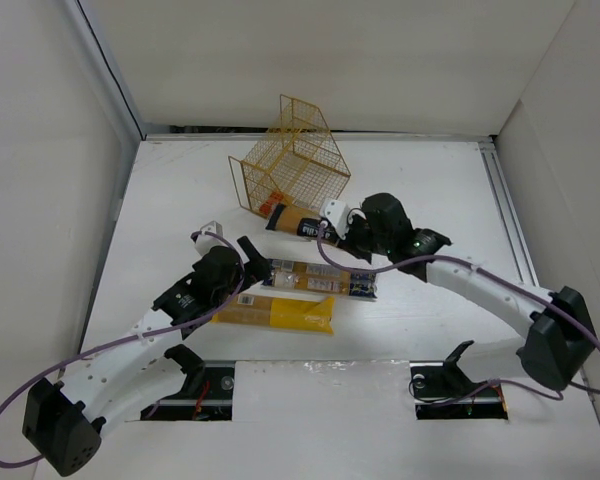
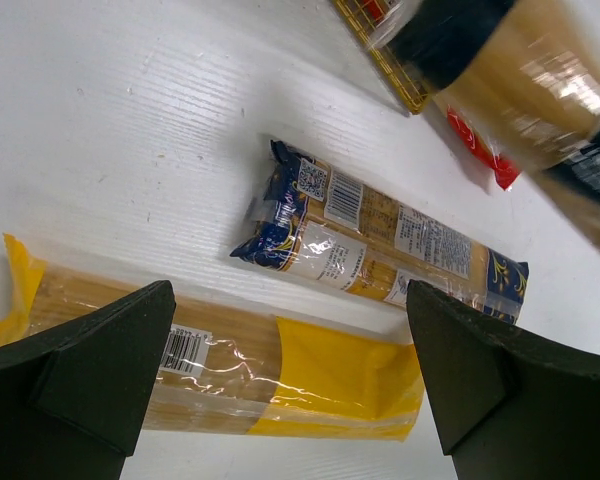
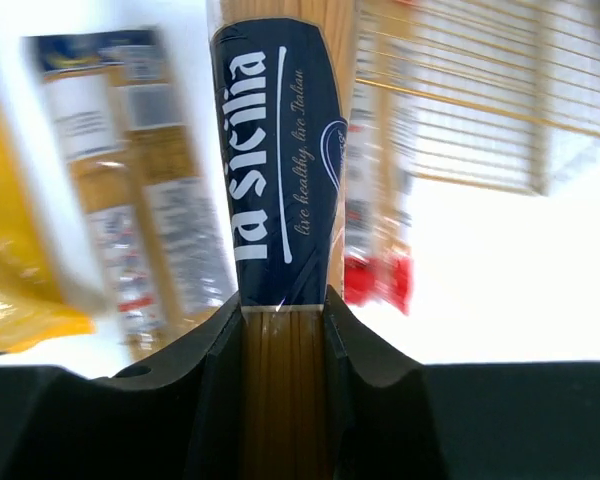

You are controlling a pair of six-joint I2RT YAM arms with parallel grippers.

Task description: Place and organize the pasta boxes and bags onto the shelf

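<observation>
White table [image 1: 170,210] walled in, right tool [image 3: 283,315] clamping blue-label pack [image 3: 280,170] — beside shelf [image 1: 290,165], left tool [image 1: 255,260] agape

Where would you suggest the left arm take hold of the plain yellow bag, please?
Around its middle, from straight above, jaws spanning the narrow width. The yellow bag lies flat and long on the table, with the clear bag close behind it, so a top approach by the open left gripper seems safest.
</observation>
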